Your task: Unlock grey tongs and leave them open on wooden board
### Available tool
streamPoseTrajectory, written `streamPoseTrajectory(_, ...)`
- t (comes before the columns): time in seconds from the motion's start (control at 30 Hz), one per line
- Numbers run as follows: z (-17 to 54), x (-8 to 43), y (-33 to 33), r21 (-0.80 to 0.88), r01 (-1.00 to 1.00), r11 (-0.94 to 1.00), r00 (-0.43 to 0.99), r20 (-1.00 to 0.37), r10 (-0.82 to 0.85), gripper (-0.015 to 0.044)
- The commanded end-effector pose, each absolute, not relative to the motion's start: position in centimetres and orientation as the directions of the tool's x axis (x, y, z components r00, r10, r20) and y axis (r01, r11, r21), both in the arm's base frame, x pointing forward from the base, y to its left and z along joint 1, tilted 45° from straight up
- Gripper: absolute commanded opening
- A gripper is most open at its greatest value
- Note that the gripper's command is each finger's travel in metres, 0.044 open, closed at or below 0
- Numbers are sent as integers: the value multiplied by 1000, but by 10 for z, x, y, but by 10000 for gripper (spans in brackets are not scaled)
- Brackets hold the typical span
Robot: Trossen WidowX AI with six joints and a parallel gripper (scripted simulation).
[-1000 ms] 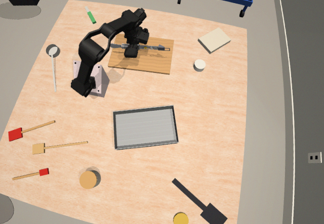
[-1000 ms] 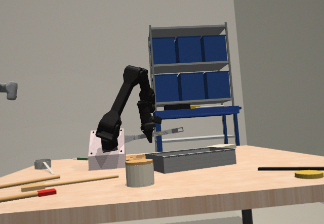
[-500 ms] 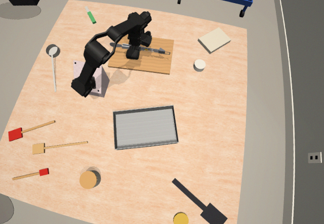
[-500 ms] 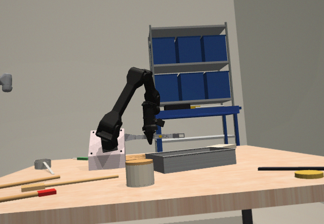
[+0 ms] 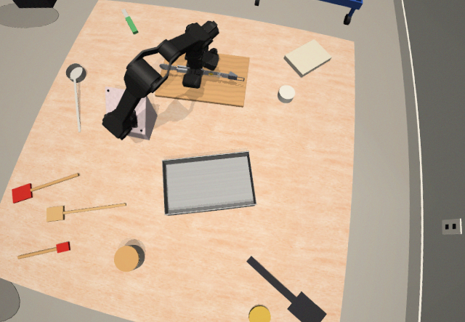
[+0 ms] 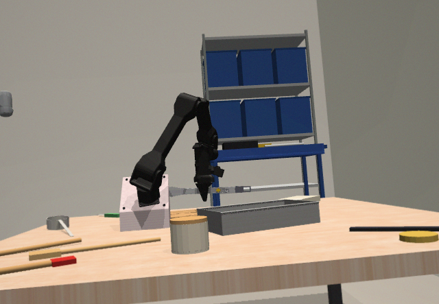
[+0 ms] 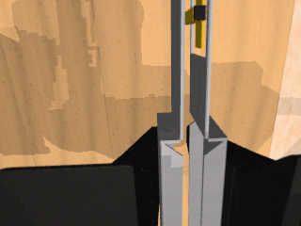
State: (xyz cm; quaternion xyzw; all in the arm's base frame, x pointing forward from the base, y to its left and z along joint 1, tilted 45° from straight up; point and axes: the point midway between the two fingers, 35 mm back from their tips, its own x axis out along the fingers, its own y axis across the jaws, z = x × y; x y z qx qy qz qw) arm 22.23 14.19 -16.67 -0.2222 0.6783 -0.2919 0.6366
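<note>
The grey tongs (image 5: 232,75) (image 6: 232,189) (image 7: 213,184) hang nearly level above the wooden board (image 5: 225,97) (image 6: 182,213) (image 7: 254,28). My gripper (image 5: 193,72) (image 6: 204,199) (image 7: 172,134) points down and is shut on the tongs across their middle. The rounded tips are on the left in the top and exterior views, the narrow end with a small loop on the right. A yellow and black lock part (image 5: 211,73) (image 6: 217,190) (image 7: 199,21) shows between the arms. The arms are close together, with a narrow gap in the wrist view. The roasting tin (image 5: 206,157) (image 6: 271,219) is empty.
A pale block (image 5: 307,57) and a white round pot (image 5: 286,92) are right of the board. A ladle (image 5: 77,104) rests in a grey cup left of the arm's base. A lidded jar (image 5: 126,258) (image 6: 189,237), several spatulas and a yellow disc (image 5: 259,315) (image 6: 418,237) lie nearer the front.
</note>
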Motion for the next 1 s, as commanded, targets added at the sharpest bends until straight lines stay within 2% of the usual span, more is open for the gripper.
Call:
streamPoseTrajectory(0.0, -171, 220, 135, -686, 61, 725, -91, -727, -681, -150)
streamPoseTrajectory(0.2, -174, 220, 133, -687, 61, 724, -91, -727, -681, -150)
streamPoseTrajectory(0.93, -173, 221, 135, -682, 69, 728, -92, -731, -676, 427)
streamPoseTrajectory(0.97, -173, 221, 135, -682, 69, 728, -92, -731, -676, 440)
